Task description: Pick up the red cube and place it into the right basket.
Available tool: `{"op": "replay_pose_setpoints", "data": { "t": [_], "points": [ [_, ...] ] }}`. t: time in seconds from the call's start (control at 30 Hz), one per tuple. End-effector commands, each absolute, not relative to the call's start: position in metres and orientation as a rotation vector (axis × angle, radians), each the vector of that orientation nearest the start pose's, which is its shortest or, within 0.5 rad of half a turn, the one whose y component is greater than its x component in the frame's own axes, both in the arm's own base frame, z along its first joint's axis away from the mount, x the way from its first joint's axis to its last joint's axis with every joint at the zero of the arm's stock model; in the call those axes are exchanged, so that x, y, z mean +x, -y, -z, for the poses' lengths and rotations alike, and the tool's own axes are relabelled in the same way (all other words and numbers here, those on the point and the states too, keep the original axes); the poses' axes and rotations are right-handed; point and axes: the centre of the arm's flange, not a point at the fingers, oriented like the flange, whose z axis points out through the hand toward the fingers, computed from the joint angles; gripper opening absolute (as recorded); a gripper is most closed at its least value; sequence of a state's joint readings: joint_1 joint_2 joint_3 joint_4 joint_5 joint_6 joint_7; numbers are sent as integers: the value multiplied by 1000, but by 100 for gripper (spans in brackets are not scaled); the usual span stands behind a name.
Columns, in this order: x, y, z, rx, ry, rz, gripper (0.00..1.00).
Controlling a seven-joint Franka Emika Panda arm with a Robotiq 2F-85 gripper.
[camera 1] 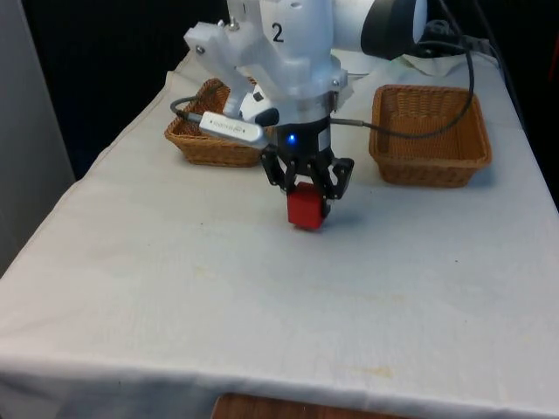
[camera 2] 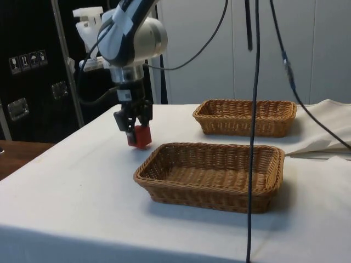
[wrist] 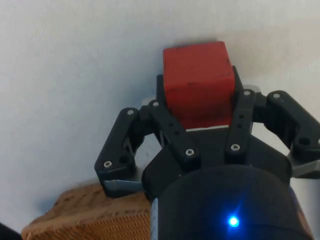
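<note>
The red cube sits between the black fingers of my gripper, which is shut on it. It hangs at or just above the white cloth, near the table's middle, between the two baskets and a little in front of them. The right basket is a shallow wicker tray at the front view's right. In the side view it is the nearer basket, and the gripper holds the cube just beyond its corner. In the wrist view the cube is clamped on both sides by the gripper.
A second wicker basket lies at the front view's left, partly behind the arm; in the side view it is the farther basket. A grey cable hangs in the air, clear of the right basket. Bunched cloth lies behind the baskets.
</note>
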State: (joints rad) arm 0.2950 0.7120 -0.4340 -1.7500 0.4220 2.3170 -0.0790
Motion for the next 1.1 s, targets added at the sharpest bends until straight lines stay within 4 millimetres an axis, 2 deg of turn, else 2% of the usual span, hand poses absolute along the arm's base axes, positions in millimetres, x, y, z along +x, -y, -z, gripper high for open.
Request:
{"op": "replay_pose_setpoints", "data": {
  "t": [0.0,0.03,0.17,0.3,0.6,0.63,0.9,0.93,1.07],
  "points": [
    [651,61,-192,-3088,-420,-83,3],
    [647,60,-203,-3095,-407,-79,3],
    [639,59,-218,-3101,-373,-80,3],
    [637,59,-226,-3100,-355,-77,3],
    [634,60,-255,-3109,-246,-74,3],
    [636,60,-250,-3104,-262,-75,3],
    [631,61,-283,-3107,-149,-75,3],
    [633,61,-278,-3101,-160,-74,3],
    [630,60,-294,-3106,-118,-77,3]
  ]
}}
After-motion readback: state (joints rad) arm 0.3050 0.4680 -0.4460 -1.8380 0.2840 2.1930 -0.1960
